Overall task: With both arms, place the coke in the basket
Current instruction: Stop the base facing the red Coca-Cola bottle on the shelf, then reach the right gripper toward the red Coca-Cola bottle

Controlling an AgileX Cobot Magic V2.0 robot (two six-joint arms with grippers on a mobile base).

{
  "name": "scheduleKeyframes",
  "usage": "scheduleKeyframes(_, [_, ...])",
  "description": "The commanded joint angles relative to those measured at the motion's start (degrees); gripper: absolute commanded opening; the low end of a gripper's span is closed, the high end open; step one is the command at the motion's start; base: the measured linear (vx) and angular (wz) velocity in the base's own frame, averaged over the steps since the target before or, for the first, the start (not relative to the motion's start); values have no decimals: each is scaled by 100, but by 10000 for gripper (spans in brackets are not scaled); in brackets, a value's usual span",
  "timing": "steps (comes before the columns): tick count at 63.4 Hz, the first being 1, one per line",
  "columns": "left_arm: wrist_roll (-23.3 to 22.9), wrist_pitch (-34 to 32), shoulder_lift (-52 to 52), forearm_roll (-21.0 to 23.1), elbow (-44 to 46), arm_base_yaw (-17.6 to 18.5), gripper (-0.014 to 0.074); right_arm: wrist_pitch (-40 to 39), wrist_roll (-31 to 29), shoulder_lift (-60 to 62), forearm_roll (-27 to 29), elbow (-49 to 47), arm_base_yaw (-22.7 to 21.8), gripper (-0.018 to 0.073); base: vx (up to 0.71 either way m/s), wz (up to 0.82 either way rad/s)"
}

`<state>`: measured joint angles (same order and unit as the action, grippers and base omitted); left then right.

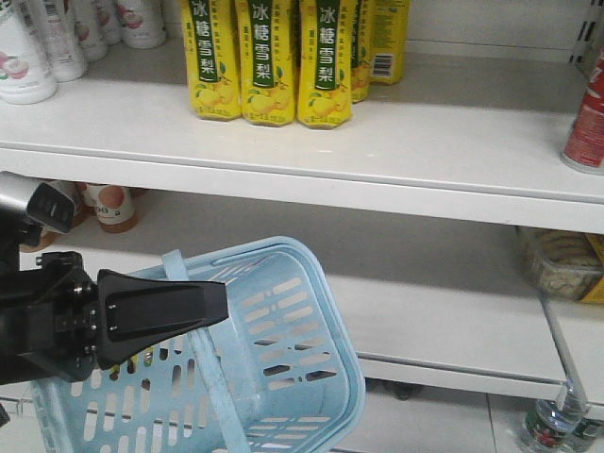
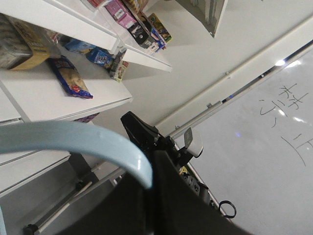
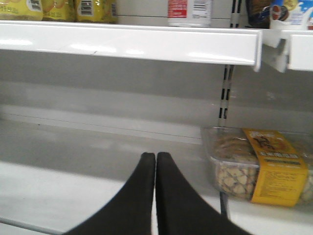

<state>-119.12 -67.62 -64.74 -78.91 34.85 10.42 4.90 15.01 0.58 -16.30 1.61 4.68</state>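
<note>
A red coke can [image 1: 587,111] stands at the right end of the upper shelf; its lower part also shows at the top of the right wrist view [image 3: 190,11]. My left gripper [image 1: 212,304] is shut on the handle [image 2: 83,142] of a light blue plastic basket [image 1: 283,377], which hangs tilted at the lower left. My right gripper [image 3: 155,159] is shut and empty, low in front of the middle shelf, below and left of the can. It does not show in the front view.
Yellow pear-drink cartons [image 1: 269,61] and white bottles [image 1: 28,47] stand on the upper shelf [image 1: 377,142]. A clear box of snacks with a yellow label [image 3: 259,169] sits on the middle shelf, right of my right gripper. Bottles [image 1: 552,425] stand below at the right.
</note>
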Motion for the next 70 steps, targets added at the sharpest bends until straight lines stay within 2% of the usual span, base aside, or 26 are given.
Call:
scheduleKeyframes(1, [14, -1015, 119, 510, 145, 38, -6, -401, -16, 107, -57, 61, -3, -5, 9, 33])
scheduleKeyframes(23, [14, -1015, 119, 510, 145, 38, -6, -401, -16, 107, -57, 61, -3, -5, 8, 14])
scheduleKeyframes(70, [14, -1015, 119, 510, 145, 38, -6, -401, -16, 107, -57, 61, -3, -5, 4, -11])
